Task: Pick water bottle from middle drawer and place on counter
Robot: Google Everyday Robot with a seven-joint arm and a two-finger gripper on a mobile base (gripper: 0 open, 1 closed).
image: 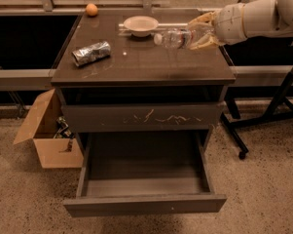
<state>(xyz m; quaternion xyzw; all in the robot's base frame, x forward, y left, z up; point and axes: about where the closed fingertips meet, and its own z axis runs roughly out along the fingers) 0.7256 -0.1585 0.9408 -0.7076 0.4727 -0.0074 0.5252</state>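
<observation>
The water bottle (174, 38) is a clear plastic bottle held on its side above the right part of the counter (146, 62), its white cap pointing left. My gripper (200, 31) comes in from the right on a white arm and is shut on the bottle's base end. The middle drawer (145, 179) is pulled out below and shows a bare grey inside. Its front panel (145, 204) is plain.
A crumpled silvery foil packet (91, 52) lies on the counter's left. A white bowl (140, 24) sits at the back, an orange ball (91, 9) at the back left corner. The scratched drawer front (141, 117) is closed. An open cardboard box (51, 135) stands left; a black stand (267, 116) right.
</observation>
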